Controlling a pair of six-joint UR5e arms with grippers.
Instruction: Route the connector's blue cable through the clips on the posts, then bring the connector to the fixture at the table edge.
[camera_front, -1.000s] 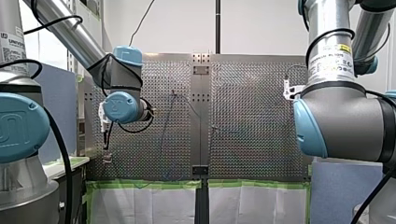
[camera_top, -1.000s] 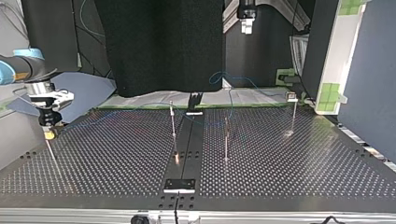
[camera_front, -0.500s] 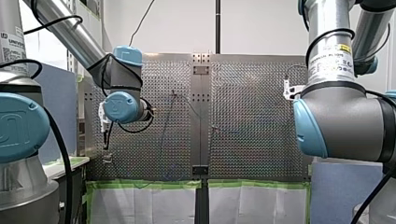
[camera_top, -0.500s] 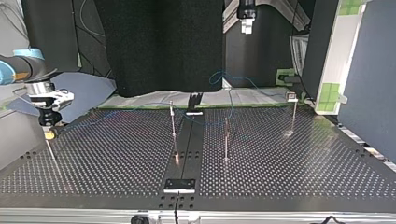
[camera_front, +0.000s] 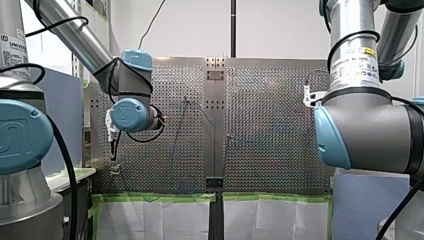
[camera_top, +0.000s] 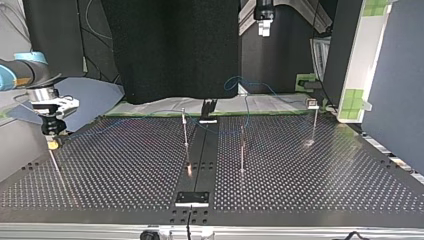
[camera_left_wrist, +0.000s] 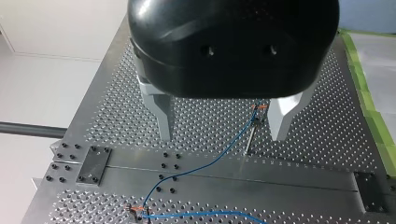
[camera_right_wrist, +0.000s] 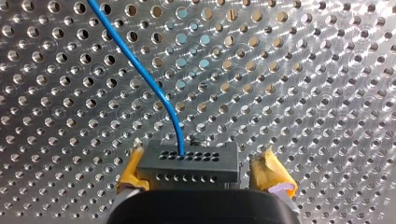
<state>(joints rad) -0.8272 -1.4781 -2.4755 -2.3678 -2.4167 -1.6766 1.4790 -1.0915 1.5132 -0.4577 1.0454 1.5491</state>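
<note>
The connector (camera_right_wrist: 189, 164) sits between the right tool's (camera_right_wrist: 201, 173) yellow pads (camera_right_wrist: 132, 170), close to the surface (camera_right_wrist: 303, 70). The pads stand apart, with a gap on one side. Its blue cable (camera_right_wrist: 140, 70) bends off to the upper left. The left tool (camera_left_wrist: 224, 123) hangs open, far off over a post (camera_left_wrist: 252, 133).

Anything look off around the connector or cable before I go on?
One thing: in the right wrist view the connector sits off-centre in my right gripper, touching one yellow pad with a gap to the other, so it looks unclamped. The blue cable shows no damage.
</note>
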